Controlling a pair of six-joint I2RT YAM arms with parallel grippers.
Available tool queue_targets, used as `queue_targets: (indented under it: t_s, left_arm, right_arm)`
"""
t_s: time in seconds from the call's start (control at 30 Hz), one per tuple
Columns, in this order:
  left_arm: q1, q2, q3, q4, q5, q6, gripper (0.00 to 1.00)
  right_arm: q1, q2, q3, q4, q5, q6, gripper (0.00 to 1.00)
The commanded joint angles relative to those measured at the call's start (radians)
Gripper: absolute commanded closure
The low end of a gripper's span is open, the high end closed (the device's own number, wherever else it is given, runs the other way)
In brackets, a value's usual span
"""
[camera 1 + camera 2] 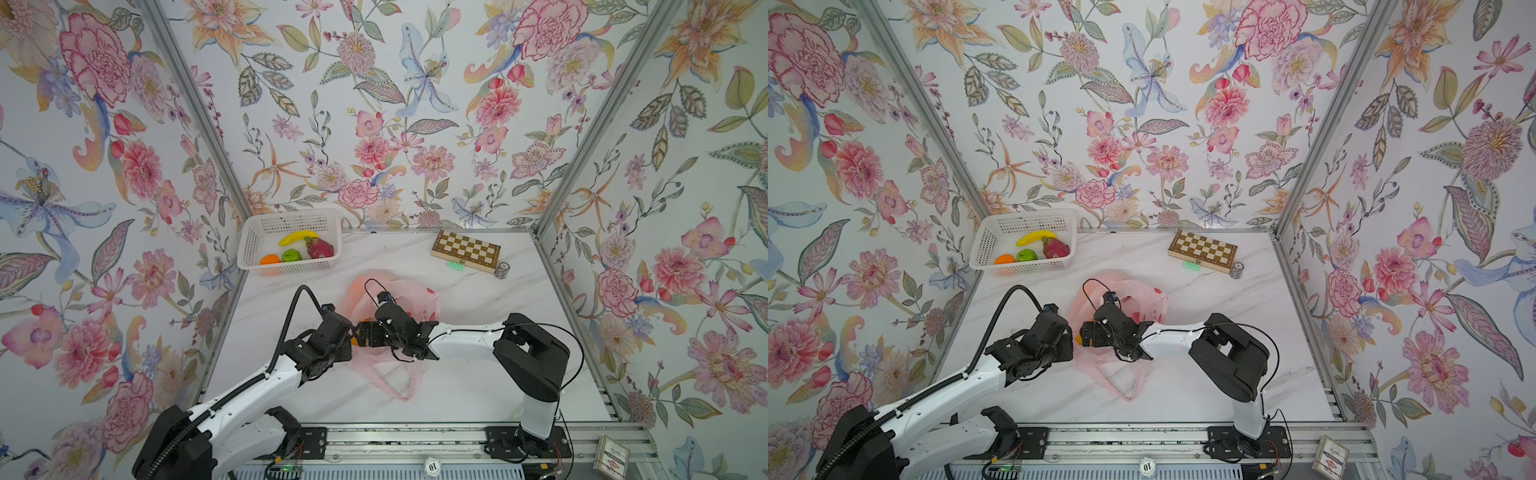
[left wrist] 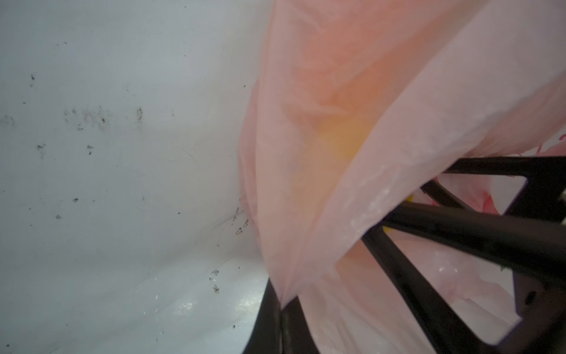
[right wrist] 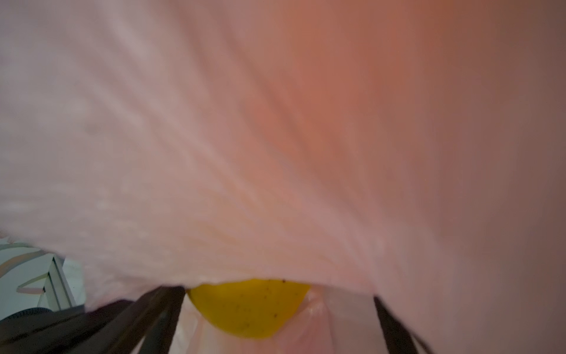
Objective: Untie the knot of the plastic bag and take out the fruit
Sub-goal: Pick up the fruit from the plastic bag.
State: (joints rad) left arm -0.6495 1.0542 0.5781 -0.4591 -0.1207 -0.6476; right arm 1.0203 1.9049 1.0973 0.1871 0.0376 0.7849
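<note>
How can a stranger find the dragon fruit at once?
Look at the white basket in the far left corner of the table. Inside it, next to the banana and the green fruit, the dragon fruit is the only magenta one.

Numeral 10, upside down, on round white token (image 1: 432,466), red lettering on plastic bag (image 1: 420,300) illegible

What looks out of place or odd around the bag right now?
The thin translucent pink plastic bag is draped over the right gripper, veiling most of its wrist view; only a round yellow fruit shows between its open jaws. Nothing looks spilled or damaged.
</note>
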Motion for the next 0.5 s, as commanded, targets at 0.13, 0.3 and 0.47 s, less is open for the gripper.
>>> queue_targets:
  t_s: [0.13,0.3,0.47]
  left_arm:
    - [-0.007,-0.024,-0.026,0.002,-0.057,-0.027,0.98]
    - [-0.006,-0.035,-0.029,-0.003,-0.071,-0.034,0.96]
    - [0.001,-0.036,-0.031,0.005,-0.076,-0.031,0.95]
  right_arm:
    - [-0.016,0.103,0.089,0.017,-0.038,-0.010,0.01]
    - [-0.024,0.144,0.114,0.035,-0.097,0.018,0.16]
    - [-0.027,0.103,0.087,0.040,-0.088,0.022,0.23]
